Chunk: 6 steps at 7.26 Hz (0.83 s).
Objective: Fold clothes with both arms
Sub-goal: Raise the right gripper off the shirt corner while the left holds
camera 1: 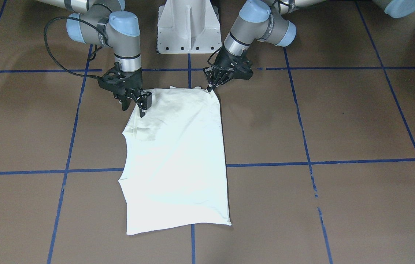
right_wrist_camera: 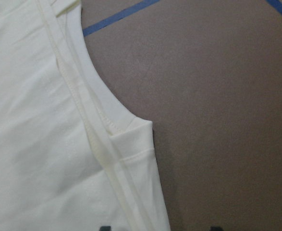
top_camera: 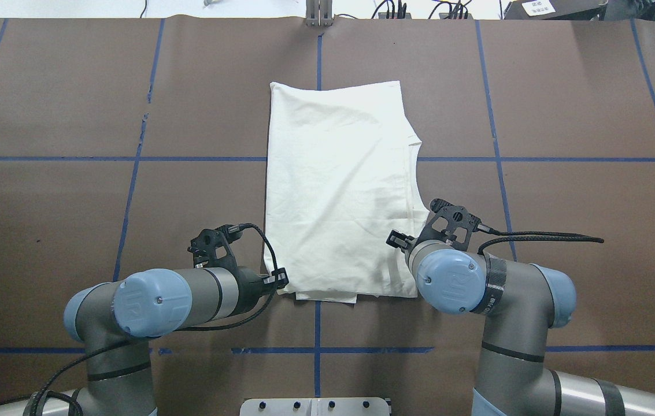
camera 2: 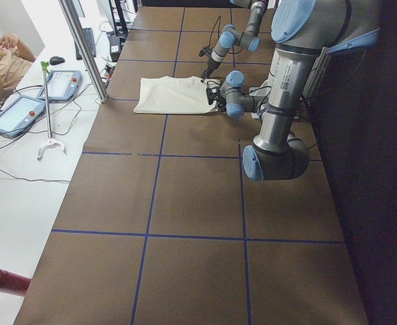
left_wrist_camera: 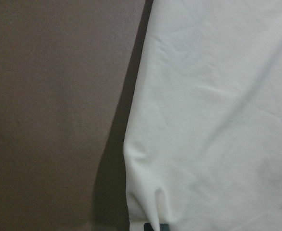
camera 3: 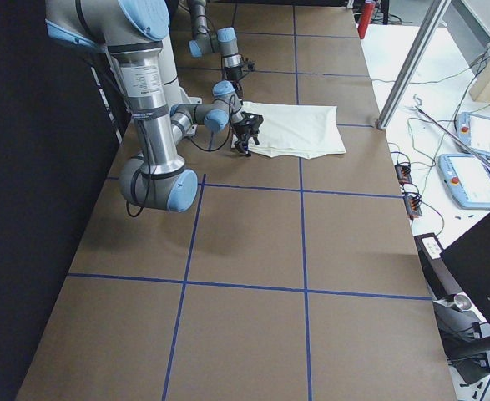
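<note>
Cream T-shirt (camera 1: 178,157) folded into a long panel, plain side up, at the middle of the table (camera 1: 339,121).
The left gripper (camera 1: 210,87) seems clenched on a robot-side corner; the right gripper (camera 1: 134,104) stands spread over the seamed edge.

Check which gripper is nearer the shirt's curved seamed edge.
Right. The right gripper sits at the shirt's robot-side corner, just along from the curved seamed edge. The left gripper is at the opposite robot-side corner, on the straight side.
</note>
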{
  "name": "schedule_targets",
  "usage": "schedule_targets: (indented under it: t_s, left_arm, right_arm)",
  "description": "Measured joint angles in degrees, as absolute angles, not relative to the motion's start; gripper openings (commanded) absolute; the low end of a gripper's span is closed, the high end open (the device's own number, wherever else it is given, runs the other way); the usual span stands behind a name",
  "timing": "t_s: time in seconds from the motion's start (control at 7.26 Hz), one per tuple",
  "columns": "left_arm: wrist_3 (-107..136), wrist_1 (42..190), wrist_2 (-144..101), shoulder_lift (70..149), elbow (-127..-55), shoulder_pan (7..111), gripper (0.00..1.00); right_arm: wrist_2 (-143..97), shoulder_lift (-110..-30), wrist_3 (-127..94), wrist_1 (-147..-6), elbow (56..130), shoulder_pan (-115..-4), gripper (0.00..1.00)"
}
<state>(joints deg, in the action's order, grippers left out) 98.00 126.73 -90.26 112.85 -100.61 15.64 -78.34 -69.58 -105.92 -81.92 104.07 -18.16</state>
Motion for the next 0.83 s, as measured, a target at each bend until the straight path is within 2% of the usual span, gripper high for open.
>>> schedule_targets:
  t_s: [0.41, 0.55, 0.69, 0.83]
  left_arm:
    - [98.00, 126.81, -90.26, 112.85, -100.55, 15.64, 0.00]
    - [98.00, 126.82, -90.26, 112.85, -100.55, 15.65, 0.00]
    - [98.00, 126.82, -90.26, 112.85, -100.56, 15.64, 0.00]
    - [97.98, 126.82, -90.26, 112.85, -100.60, 15.65, 0.00]
  right_arm:
    - [-78.24, -68.54, -106.19, -82.08, 104.00, -18.11, 0.48]
    - [-78.23, -68.44, -106.37, -82.07, 103.98, -18.04, 0.47]
    - [-78.22, -68.41, -106.51, -82.03, 103.98, -17.99, 0.33]
    - [-78.22, -68.39, -106.59, -82.00, 103.98, -17.97, 0.03]
